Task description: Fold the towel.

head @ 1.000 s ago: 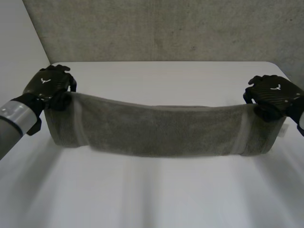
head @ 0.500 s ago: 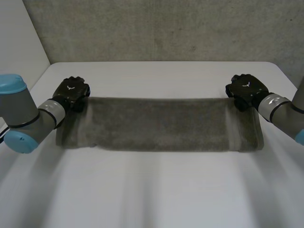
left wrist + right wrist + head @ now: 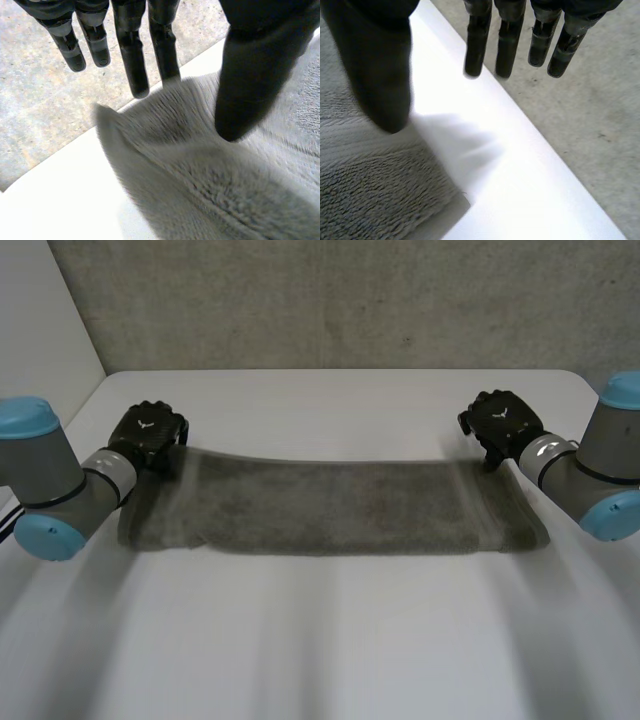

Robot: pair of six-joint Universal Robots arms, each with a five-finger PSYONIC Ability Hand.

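Observation:
A grey-brown towel (image 3: 330,505) lies on the white table (image 3: 330,640) as a long band folded lengthwise, running from left to right. My left hand (image 3: 148,432) hovers at its far left corner and my right hand (image 3: 503,420) at its far right corner. In the left wrist view the fingers (image 3: 135,60) are straight and the thumb stands apart, with the towel's corner (image 3: 210,190) loose below them. Seen from the right wrist, that hand (image 3: 380,65) is spread the same way, and the towel's corner (image 3: 370,190) lies flat under the thumb, not pinched.
Grey concrete (image 3: 330,300) lies beyond the table's far edge, close behind both hands. The left and right table edges are near the towel's ends. Bare tabletop stretches in front of the towel toward me.
Both hands carried the towel's upper edge away from me and down onto the table, then opened and let go of its corners. The towel has settled flatter.

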